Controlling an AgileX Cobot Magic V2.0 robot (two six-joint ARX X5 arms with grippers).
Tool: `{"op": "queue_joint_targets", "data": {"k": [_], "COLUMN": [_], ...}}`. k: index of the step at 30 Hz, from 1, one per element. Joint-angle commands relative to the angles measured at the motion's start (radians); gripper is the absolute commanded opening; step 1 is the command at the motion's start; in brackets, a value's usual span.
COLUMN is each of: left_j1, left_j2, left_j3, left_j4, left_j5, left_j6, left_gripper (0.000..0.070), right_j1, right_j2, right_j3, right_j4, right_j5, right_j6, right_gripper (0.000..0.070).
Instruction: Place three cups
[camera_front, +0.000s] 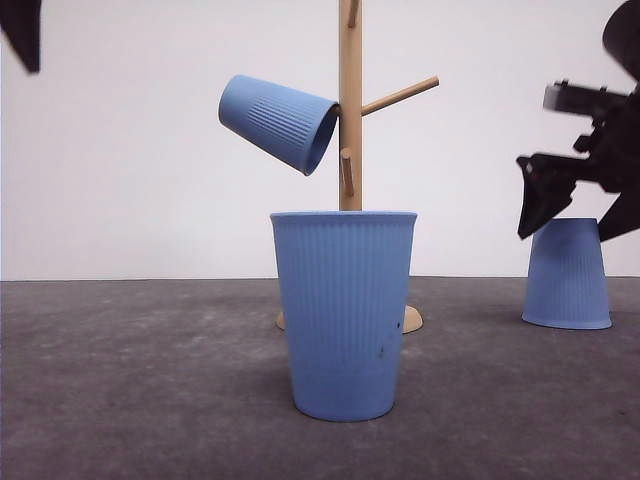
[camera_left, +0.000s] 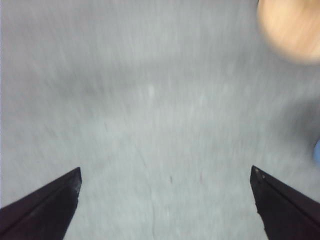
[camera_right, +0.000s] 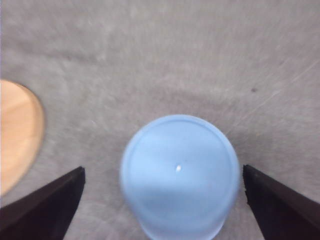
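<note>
Nearest the bench's front edge stands an upright cup, another hangs on the peg stand, and the wide-open right gripper hovers over the inverted third cup, needing descent and closing.

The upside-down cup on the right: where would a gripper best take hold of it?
Probably from straight above, pinching the ribbed side wall just below the flat base. The upside-down cup stands mouth-down, narrow end up, so that end fits between the open fingers of the right gripper, which flank it.
</note>
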Motion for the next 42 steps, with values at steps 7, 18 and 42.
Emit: {"op": "queue_joint_targets", "data": {"k": [7,18,42], "left_j1": [-0.015,-0.016,-0.016], "left_j2": [-0.011,-0.012,-0.011], "left_j3": [-0.043,-0.043,-0.043], "left_j4": [0.019,0.084,0.12], "left_j5": [0.002,0.002,0.003], "left_j6": [-0.045,-0.059,-0.046], "left_gripper": [0.0631,0.0631,0.0631], "right_j1": [0.0,-0.003,-0.189], "right_j2": [0.114,0.111,-0.033], "right_j3": [0.085,0.096,0.281], "right_j4": [0.009,-0.004,0.336], "right_j5": [-0.003,-0.023,-0.865], "right_j6": [-0.014,-0.009,0.648], "right_gripper": [0.0471,0.0301,0.0284]}}
